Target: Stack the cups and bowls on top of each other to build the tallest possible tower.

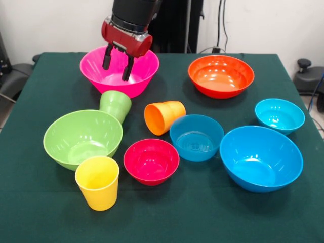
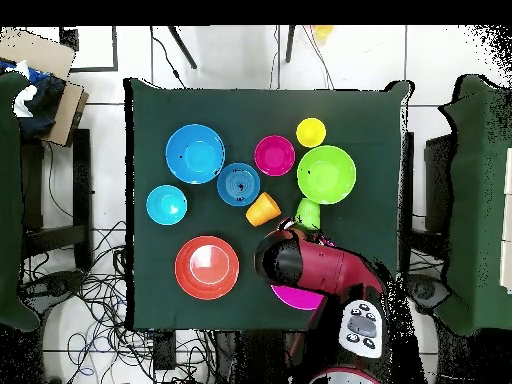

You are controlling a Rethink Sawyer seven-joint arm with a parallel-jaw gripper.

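A green-clothed table (image 1: 45,212) fills the front view, set with bowls and cups, while the red and black arm (image 2: 330,270) reaches in from the top of the frame. Its gripper (image 1: 117,65) hangs over the large pink bowl (image 1: 142,76) at upper left, the two dark fingers (image 1: 108,56) spread apart with nothing between them, their tips inside the bowl's mouth as seen from the front; whether they touch the plastic cannot be told. From overhead, the arm hides most of that bowl, only a pink sliver showing at lower centre.

The large blue bowl (image 1: 260,158) sits at lower right, well apart from the gripper, and the large orange bowl (image 1: 221,76) stands upper right, level with the pink one. The light green bowl (image 1: 82,138) lies at left centre, below the gripper. Smaller bowls cluster in the middle: a blue one (image 1: 196,137) just left of the large blue bowl, a red one (image 1: 151,161) at lower centre close beside it, and a cyan one (image 1: 279,115) at the right edge.

Of the cups, the green cup (image 1: 116,105) lies tilted between the pink and light green bowls, nearest the gripper. The orange cup (image 1: 164,117) lies on its side at centre, mouth toward the lower left. The yellow cup (image 1: 97,181) stands upright at lower left, in front of the light green bowl.
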